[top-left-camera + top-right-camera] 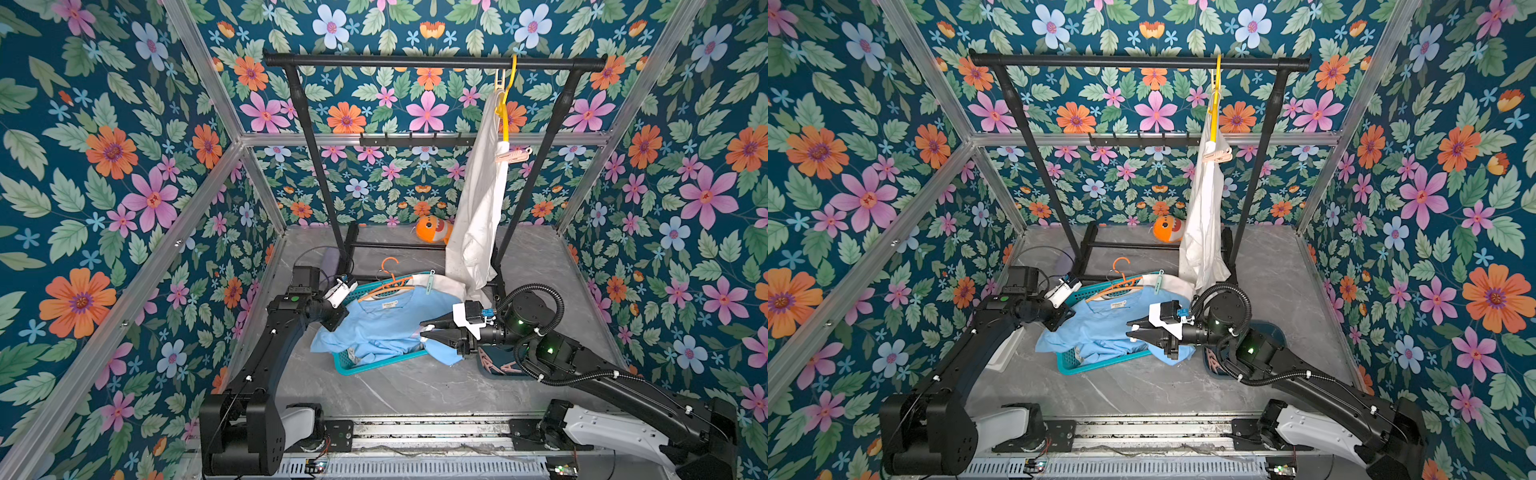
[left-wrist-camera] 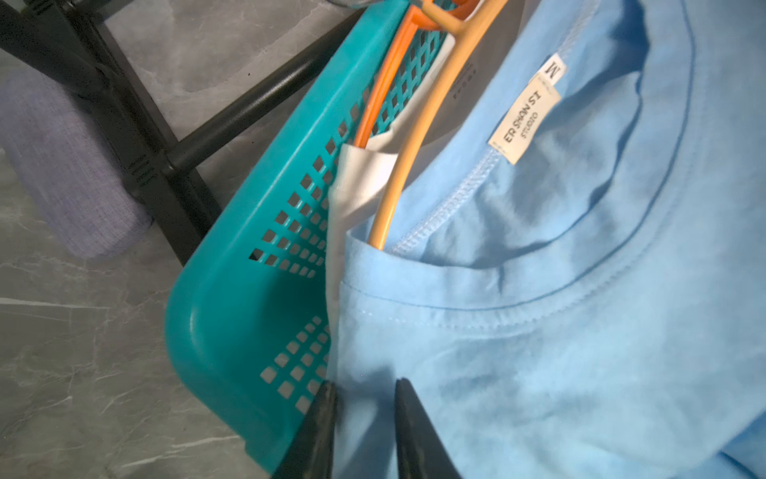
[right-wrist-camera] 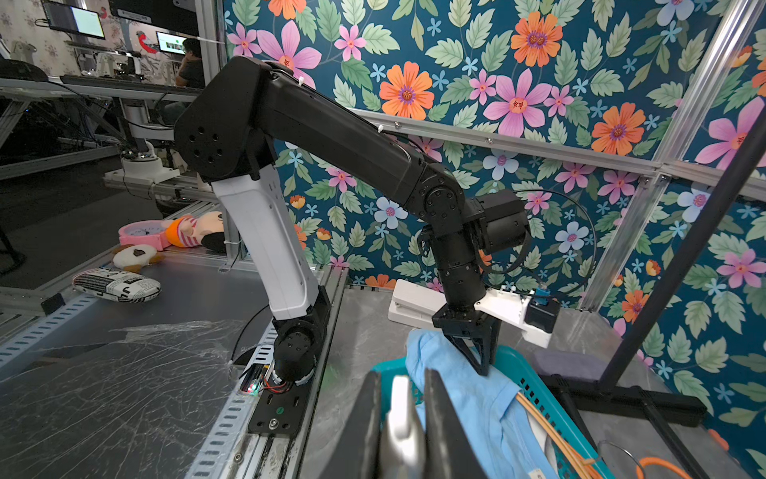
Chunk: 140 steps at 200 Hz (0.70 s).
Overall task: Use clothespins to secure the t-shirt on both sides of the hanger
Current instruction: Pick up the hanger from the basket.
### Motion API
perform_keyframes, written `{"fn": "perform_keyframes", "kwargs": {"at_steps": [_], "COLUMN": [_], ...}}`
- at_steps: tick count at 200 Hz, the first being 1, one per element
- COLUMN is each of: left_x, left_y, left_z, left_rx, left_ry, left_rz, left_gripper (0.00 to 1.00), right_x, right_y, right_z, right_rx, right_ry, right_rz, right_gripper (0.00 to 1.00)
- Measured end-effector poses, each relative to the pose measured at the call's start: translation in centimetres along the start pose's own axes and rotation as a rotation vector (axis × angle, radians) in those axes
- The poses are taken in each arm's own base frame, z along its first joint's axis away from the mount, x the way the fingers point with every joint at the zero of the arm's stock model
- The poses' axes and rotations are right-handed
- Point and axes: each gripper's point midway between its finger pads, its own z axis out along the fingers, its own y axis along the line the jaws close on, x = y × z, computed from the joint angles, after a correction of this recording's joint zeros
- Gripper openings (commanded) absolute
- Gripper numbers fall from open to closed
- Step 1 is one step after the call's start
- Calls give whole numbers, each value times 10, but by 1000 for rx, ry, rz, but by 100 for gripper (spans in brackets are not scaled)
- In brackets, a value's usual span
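Jaws of left gripper (image 2: 365,385) pinch light blue t-shirt (image 2: 580,331) in teal plastic basket (image 2: 232,331); right gripper (image 3: 402,375) clamps white plastic clothespin (image 3: 401,410).

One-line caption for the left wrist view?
Left gripper jaws astride blue t-shirt over teal basket, hanger through collar.

Both top views looked down from high at the front, facing the back wall (image 1: 395,95), wide enough to hold the whole scene from the base rail (image 1: 432,428) to the clothes rack (image 1: 432,61). The left wrist camera hung close over the teal basket (image 2: 232,331) and blue t-shirt (image 2: 580,331), pointing steeply down. The right wrist camera sat low, looking roughly level across the table (image 3: 369,319) at the left arm (image 3: 331,137) and the side wall (image 3: 518,49), with the white clothespin (image 3: 400,410) blurred right before it. All four views shared the basket and shirt.
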Motion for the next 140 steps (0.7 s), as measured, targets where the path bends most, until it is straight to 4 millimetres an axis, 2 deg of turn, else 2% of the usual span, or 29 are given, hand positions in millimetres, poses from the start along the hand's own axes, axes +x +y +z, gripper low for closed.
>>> {"fn": "perform_keyframes", "kwargs": {"at_steps": [18,39,59,96,140], "left_x": [0,2,3,2,-13], "left_y": [1,0,-1,0,0], "left_z": [2,6,11,14,0], "left_rx": [-13,-16,-12,-21,-61], "left_ry": [5,16,26,34,-45], "left_rz": [18,30,37,56,78], "left_gripper": [18,23,23,0,0], "right_x": [-1,0,0,-2,-8], "right_y": [0,0,1,2,2], "right_z": [0,0,-1,-4,-9], "right_rx": [0,1,1,6,24], "right_ry": [-3,-4,-4,-11,-20], "right_rz": [-2,-3,-3,-9,-24], "right_gripper": [0,0,0,0,0]}}
